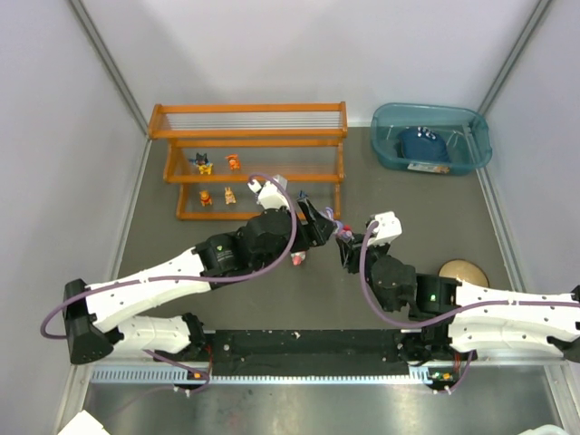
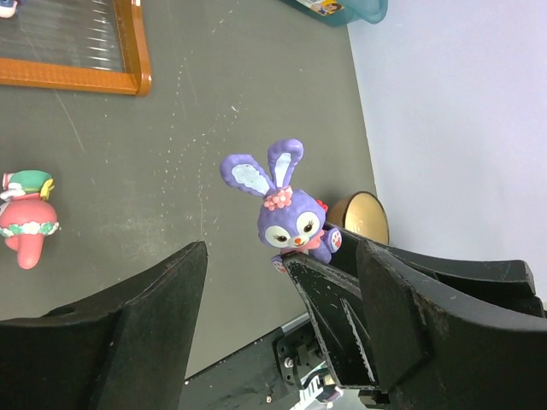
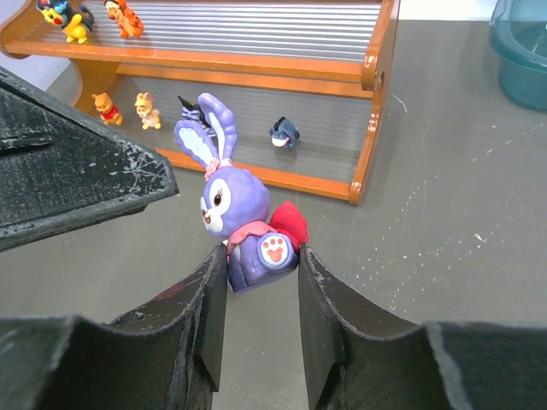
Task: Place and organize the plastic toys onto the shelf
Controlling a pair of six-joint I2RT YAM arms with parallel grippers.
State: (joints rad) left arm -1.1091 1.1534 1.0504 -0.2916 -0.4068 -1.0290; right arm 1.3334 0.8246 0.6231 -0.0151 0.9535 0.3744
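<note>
Right now the right claw (image 3: 261, 256) is clamped on the purple bunny (image 3: 232, 205). Its two fingers press the lower body from either side, just under the red bow, and the figure stands upright above the fingertips with its ears up. The bunny is held over the table (image 1: 408, 204), in front of the shelf (image 1: 249, 159) and near the rack's right end, apart from the wire tiers.

The left claw (image 2: 282, 256) meets it from the opposite side with its jaws spread wide. One finger stands well off to one side of the bunny and the other lies beside the right claw's finger; neither touches the toy, and this claw has hold of nothing.

On the middle tier, toward the left end, stand a black-and-yellow toy (image 3: 64, 19) and an orange toy (image 3: 124, 17). The lowest tier carries a yellow-and-red toy (image 3: 107, 109), a tan toy (image 3: 147, 111) just beside it, and a navy-and-white toy (image 3: 284, 132) further right. Something dark and striped is half hidden behind the bunny's ear, and I cannot tell what it is.

A pink-red-white toy (image 2: 27, 226) lies on its side on the table, apart from the shelf. A gold disc (image 1: 463, 273) lies flat near the right arm. A teal bin (image 1: 390, 149) sits near the shelf's right end, with a dark blue object (image 1: 421, 145) inside it.
</note>
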